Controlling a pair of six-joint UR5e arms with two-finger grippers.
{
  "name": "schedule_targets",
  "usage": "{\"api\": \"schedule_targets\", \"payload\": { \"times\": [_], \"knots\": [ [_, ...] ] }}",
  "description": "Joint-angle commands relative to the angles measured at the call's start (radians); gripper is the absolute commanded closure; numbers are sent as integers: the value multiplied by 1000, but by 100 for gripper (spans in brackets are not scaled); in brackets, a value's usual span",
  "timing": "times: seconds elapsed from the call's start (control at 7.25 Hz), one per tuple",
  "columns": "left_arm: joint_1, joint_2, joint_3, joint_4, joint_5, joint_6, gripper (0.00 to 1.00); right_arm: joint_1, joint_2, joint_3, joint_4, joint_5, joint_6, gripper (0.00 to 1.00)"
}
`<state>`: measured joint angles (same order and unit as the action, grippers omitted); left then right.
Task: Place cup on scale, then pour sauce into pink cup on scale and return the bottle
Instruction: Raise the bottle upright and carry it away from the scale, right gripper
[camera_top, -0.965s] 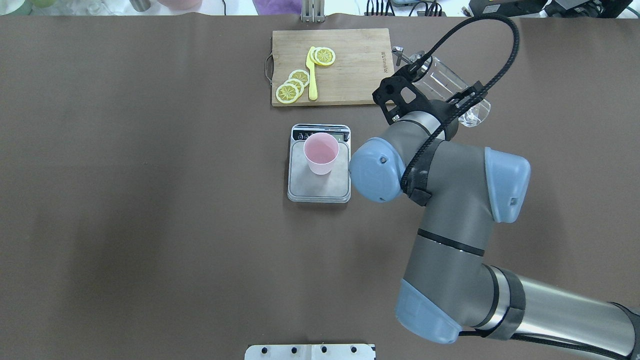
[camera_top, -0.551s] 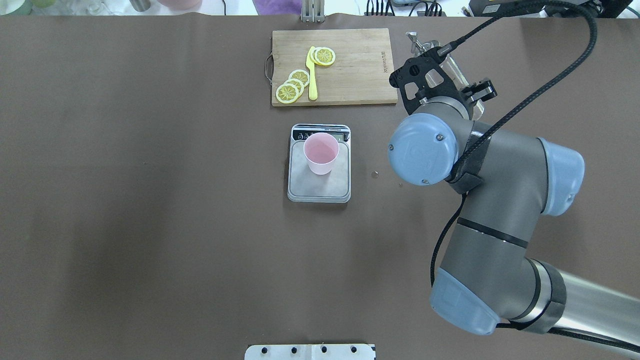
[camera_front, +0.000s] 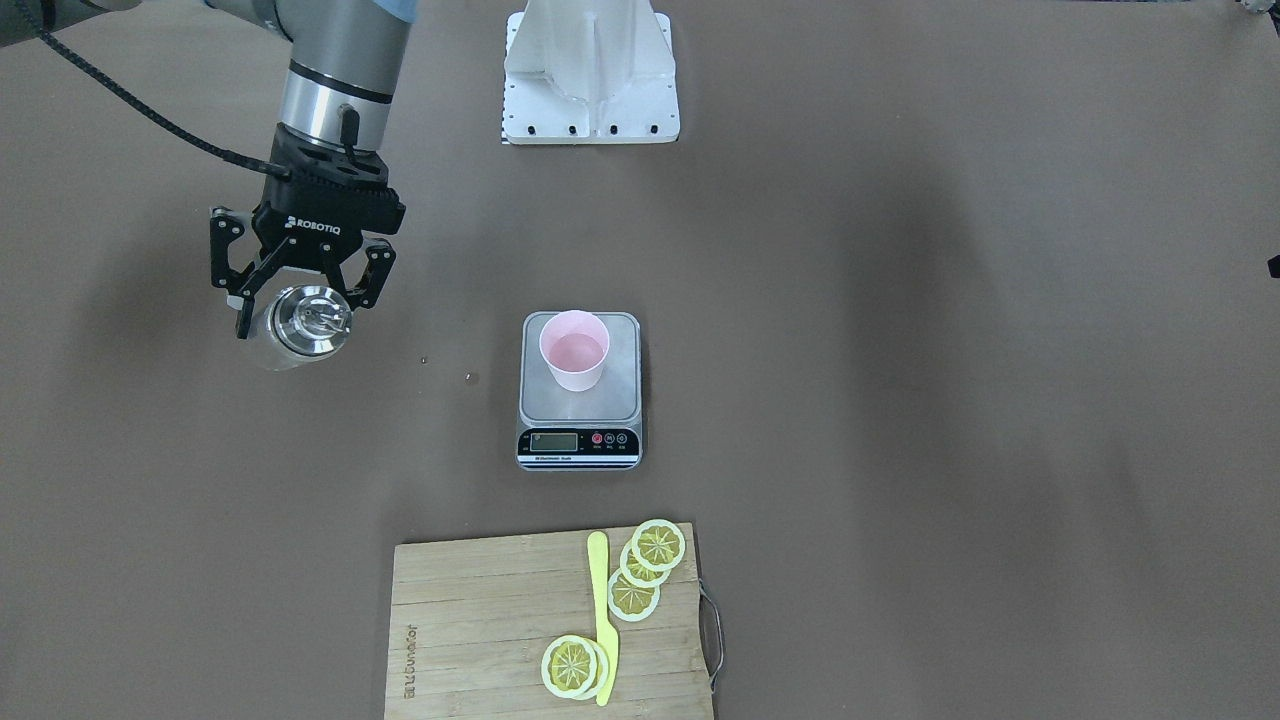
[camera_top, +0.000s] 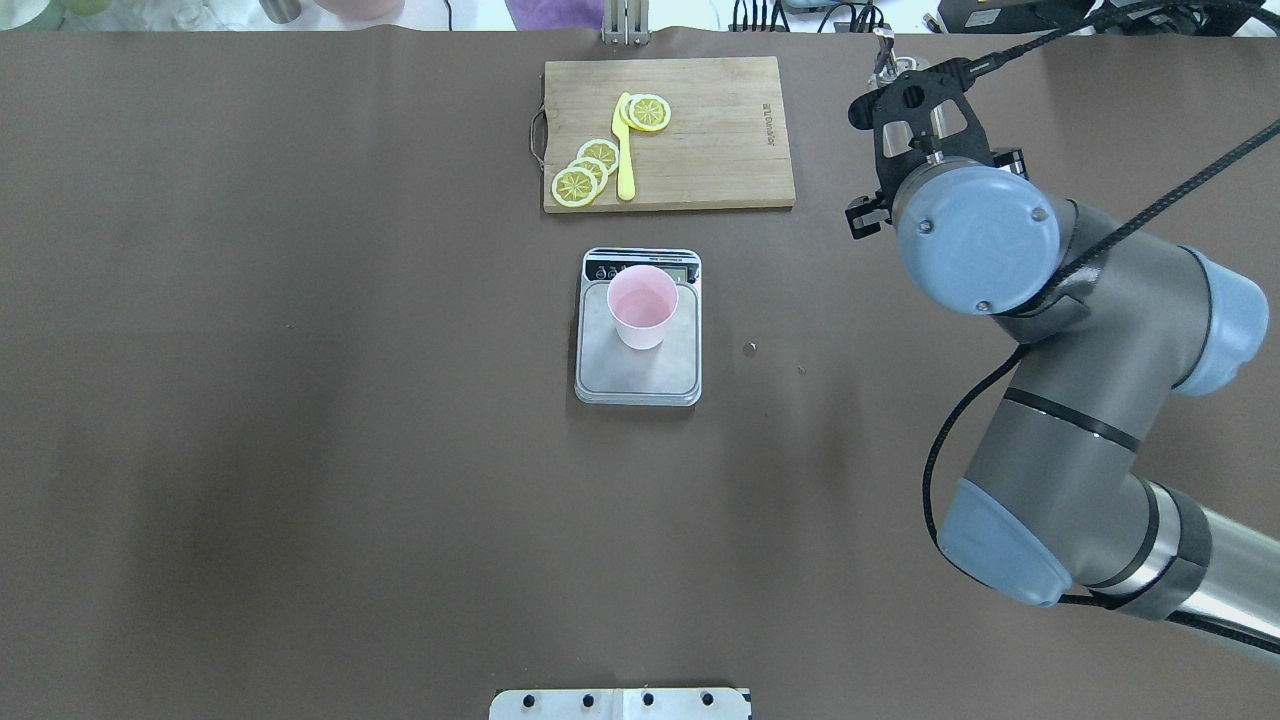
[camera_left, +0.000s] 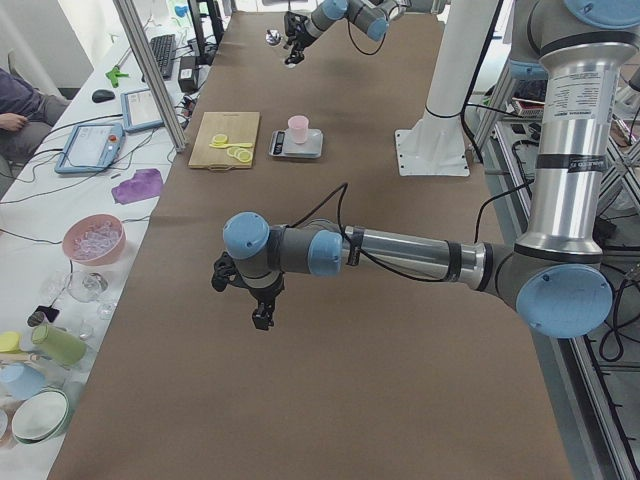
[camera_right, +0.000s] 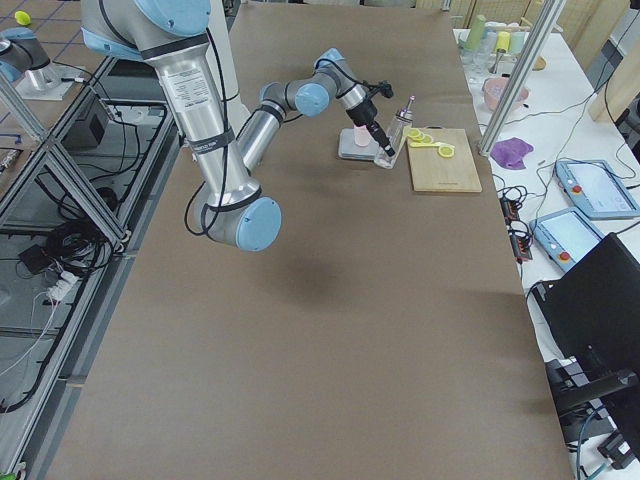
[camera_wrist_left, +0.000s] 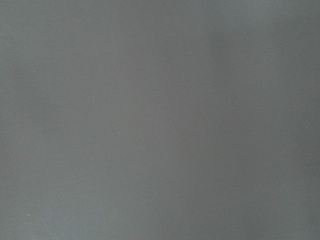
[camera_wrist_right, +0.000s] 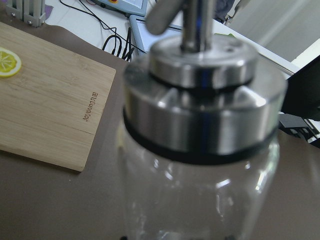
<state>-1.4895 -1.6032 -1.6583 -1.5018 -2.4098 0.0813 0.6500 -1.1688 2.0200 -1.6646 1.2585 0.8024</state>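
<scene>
On my front-facing feed the right gripper points down at a slant with its fingers clamped on either side of the glass bottle, gripping the clear body just under the silver pour-spout cap. The bottle is held at a tilt with the spout on top. From the camera at the table's right end its base looks well clear of the tabletop. It is held well off to the robot's right of the scale. Overhead, the wrist hides most of it and I only catch the spout poking out past the cutting board, near the far edge.

My right wrist feed is filled by the cap and the glass below it, with a corner of the bamboo board off to the side.

The pink cup stands upright on the scale's steel platform, near the middle, with its rim inside the platform's edges. A small speck lies on the tabletop between scale and bottle.

The board carries lemon slices and a yellow knife.

The left gripper hangs over bare tabletop well away from the scale. I see it only from the side camera, with its fingers wide open. Its wrist feed shows only brown surface.
</scene>
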Motion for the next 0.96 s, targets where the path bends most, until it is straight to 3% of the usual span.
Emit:
{"api": "schedule_targets", "payload": {
  "times": [0.0,0.28,0.55,0.83],
  "knots": [
    [0,0,0,0,1,0,1,22,-159,-17,309,44,9,100],
    [0,0,0,0,1,2,1,22,-219,-126,548,42,63,100],
    [0,0,-1,-2,0,2,1,25,-255,-321,904,38,69,100],
    [0,-1,-1,-2,0,3,1,45,-256,-443,1073,35,69,100]
  ]
}}
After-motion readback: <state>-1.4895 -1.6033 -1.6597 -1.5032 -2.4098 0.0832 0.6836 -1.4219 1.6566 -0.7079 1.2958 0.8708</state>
